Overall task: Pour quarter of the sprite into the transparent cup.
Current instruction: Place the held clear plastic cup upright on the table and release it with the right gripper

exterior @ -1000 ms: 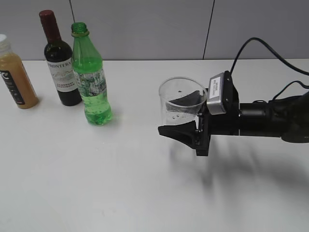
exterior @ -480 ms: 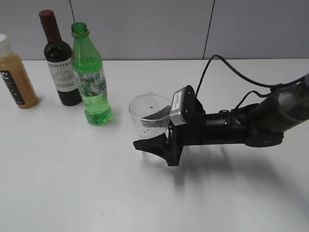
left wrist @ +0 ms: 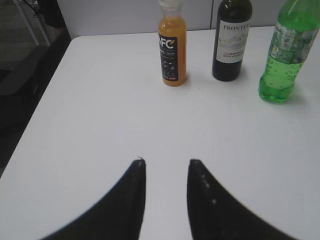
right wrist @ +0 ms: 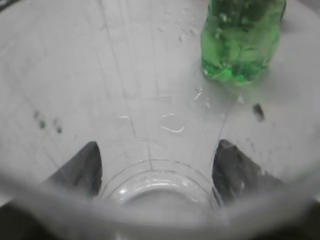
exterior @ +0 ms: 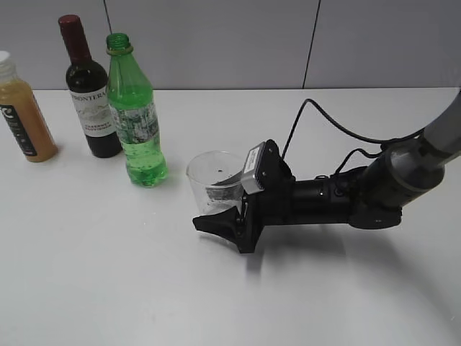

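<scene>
The sprite, a green bottle with no cap and liquid in its lower part, stands upright at the back left. It also shows in the left wrist view and, through the cup wall, in the right wrist view. My right gripper is shut on the transparent cup, upright and low over the table, just right of the bottle and apart from it. The cup fills the right wrist view, with a finger on each side. My left gripper is open and empty over bare table, out of the exterior view.
A dark wine bottle stands just left of and behind the sprite. An orange juice bottle stands at the far left. A grey wall runs behind the white table. A cable loops over the right arm.
My right gripper has carried the cup left and down, from mid-table to just beside the sprite bottle. The bottles have not moved.
</scene>
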